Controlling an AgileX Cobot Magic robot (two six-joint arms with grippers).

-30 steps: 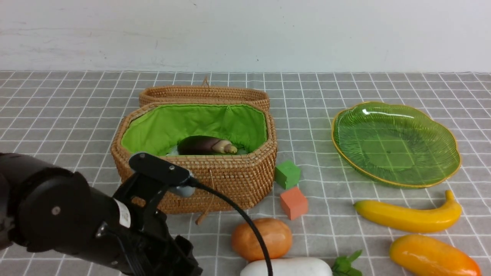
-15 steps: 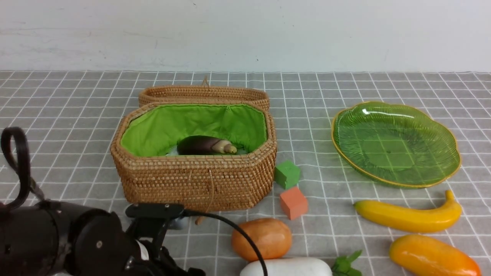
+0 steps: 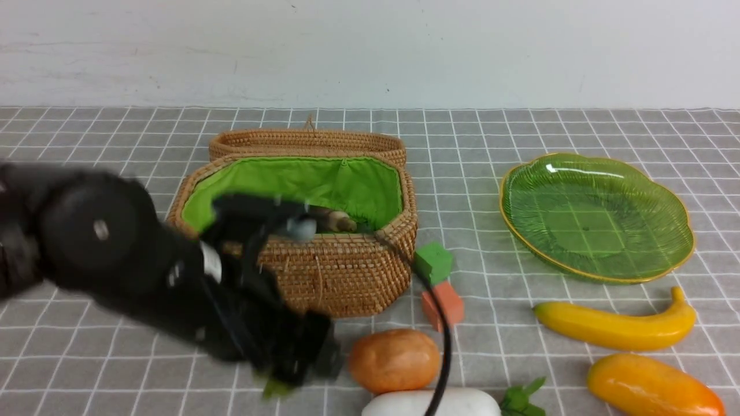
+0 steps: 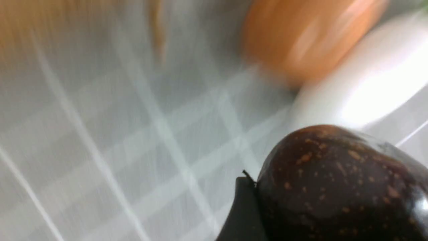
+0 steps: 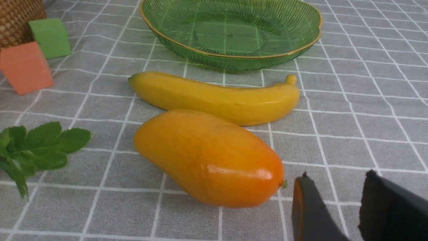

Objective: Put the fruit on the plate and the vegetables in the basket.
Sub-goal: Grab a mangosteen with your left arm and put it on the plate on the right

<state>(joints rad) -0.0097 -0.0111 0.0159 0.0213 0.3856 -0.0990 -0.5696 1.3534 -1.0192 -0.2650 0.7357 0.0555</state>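
Observation:
My left gripper (image 3: 295, 364), blurred by motion, hangs in front of the basket (image 3: 358, 271), just left of the potato (image 3: 394, 359). It is shut on the dark-purple mangosteen (image 4: 334, 187), which presses against one black finger (image 4: 245, 211). An eggplant (image 3: 338, 219) lies in the basket, half hidden by the arm. The green plate (image 3: 595, 216) holds nothing. Near the front right lie the banana (image 3: 615, 326) and the mango (image 3: 653, 387). The white radish (image 3: 430, 403) lies at the front edge. My right gripper (image 5: 337, 174) stands open beside the mango (image 5: 207, 157), holding nothing.
A green cube (image 3: 432, 262) and an orange cube (image 3: 448, 303) sit right of the basket, with the left arm's cable hanging across them. The basket's lid (image 3: 306, 141) lies open behind it. The radish leaves (image 5: 33, 147) spread near the mango.
The left arm dipped low at the front left, then rose and swung right; it now crosses the basket's front wall, blurred. The right arm's view has no earlier frame.

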